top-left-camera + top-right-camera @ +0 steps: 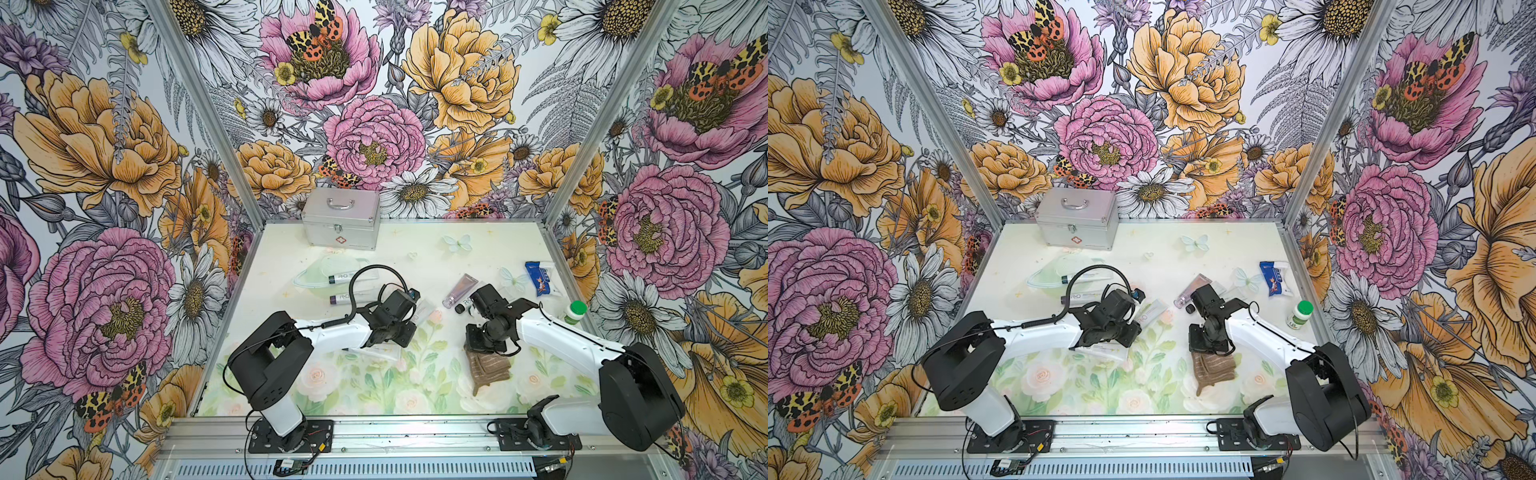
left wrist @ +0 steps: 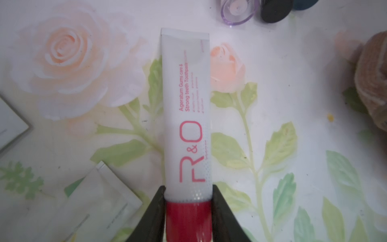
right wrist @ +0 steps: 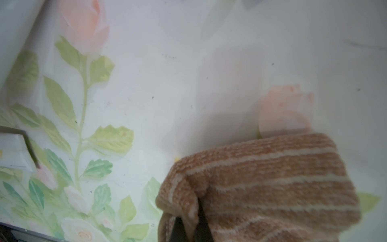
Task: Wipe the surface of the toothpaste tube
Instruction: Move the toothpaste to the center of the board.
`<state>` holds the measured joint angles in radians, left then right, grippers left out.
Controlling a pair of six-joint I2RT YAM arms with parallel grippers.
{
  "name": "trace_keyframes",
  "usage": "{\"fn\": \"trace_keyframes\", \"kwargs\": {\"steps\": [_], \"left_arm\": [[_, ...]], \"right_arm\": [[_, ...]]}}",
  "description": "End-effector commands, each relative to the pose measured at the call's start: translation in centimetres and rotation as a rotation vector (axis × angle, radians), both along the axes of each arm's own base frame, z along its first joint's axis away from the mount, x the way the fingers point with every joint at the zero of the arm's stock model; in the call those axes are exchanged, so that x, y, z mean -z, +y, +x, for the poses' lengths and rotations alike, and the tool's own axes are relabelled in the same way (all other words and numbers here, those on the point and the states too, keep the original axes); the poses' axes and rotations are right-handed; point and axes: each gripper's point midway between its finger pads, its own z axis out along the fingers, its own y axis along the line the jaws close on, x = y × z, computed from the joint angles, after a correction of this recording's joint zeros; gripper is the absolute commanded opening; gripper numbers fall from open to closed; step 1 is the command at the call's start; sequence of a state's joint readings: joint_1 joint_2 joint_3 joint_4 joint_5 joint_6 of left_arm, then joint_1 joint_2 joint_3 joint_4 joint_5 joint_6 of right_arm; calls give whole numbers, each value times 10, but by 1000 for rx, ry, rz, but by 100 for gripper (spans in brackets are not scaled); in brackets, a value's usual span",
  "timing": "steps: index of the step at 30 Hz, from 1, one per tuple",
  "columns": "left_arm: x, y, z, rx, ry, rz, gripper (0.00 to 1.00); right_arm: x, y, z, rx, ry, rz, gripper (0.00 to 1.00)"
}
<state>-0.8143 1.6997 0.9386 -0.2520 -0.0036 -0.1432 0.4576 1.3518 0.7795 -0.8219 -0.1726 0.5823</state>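
The toothpaste tube point(image 2: 186, 109) is white with pink "R&O" lettering and a red cap. My left gripper point(image 2: 188, 191) is shut on it at the cap end, so the tube sticks out level above the table. In both top views the tube point(image 1: 424, 311) point(image 1: 1151, 312) shows past the left gripper point(image 1: 410, 319), pointing toward the middle. My right gripper point(image 3: 189, 211) is shut on a brown striped cloth point(image 3: 272, 180), which hangs bunched below it point(image 1: 490, 366) point(image 1: 1214, 368). Cloth and tube are apart, with a gap of floral tabletop between them.
A silver first-aid case point(image 1: 340, 218) stands at the back. Two other white tubes point(image 1: 353, 277) lie back left on a clear bag. A purple tube point(image 1: 459, 289), blue packet point(image 1: 542, 277) and green-capped bottle point(image 1: 575, 311) are on the right. Another white tube lies under the left arm.
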Motion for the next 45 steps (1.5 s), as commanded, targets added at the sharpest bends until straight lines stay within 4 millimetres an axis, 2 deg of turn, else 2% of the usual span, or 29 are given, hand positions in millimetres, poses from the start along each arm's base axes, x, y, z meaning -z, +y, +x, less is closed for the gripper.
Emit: {"fn": "trace_keyframes", "kwargs": {"steps": [1,3,4,12,21,28,30,32,36,39,41,42,45], "left_arm": [[1,-10,14,37,33,-24,35],[-3,-18,30,35,21,-34,35],[7,-22,33,41,39,-20,35],[8,-70,77,78,31,-64,36],[22,-105,102,74,35,-99,36],[19,-115,116,61,12,-112,38],[12,-112,118,46,1,-118,44],[2,-107,119,28,-13,-127,57],[-38,-83,120,-24,-71,-152,75],[-70,-56,114,-67,-108,-170,79],[-82,-34,102,-95,-118,-158,81],[-94,-22,95,-109,-135,-154,81],[-94,11,68,-140,-127,-100,82]], "right_arm": [[-14,4,6,-7,-33,20,0],[-13,5,6,-9,-28,19,0],[-13,6,6,-11,-30,18,0],[-9,6,5,-26,-36,-14,0],[-7,7,-1,-32,-42,-18,0],[-8,7,-1,-33,-46,-18,0],[-7,7,-2,-34,-44,-21,0],[-6,6,-2,-34,-43,-23,0],[-5,7,-3,-40,-43,-20,0],[-5,10,-2,-47,-44,-18,0],[-6,11,-1,-53,-47,-16,0],[-6,12,-1,-54,-46,-17,0],[-5,15,0,-66,-44,-16,0]]}}
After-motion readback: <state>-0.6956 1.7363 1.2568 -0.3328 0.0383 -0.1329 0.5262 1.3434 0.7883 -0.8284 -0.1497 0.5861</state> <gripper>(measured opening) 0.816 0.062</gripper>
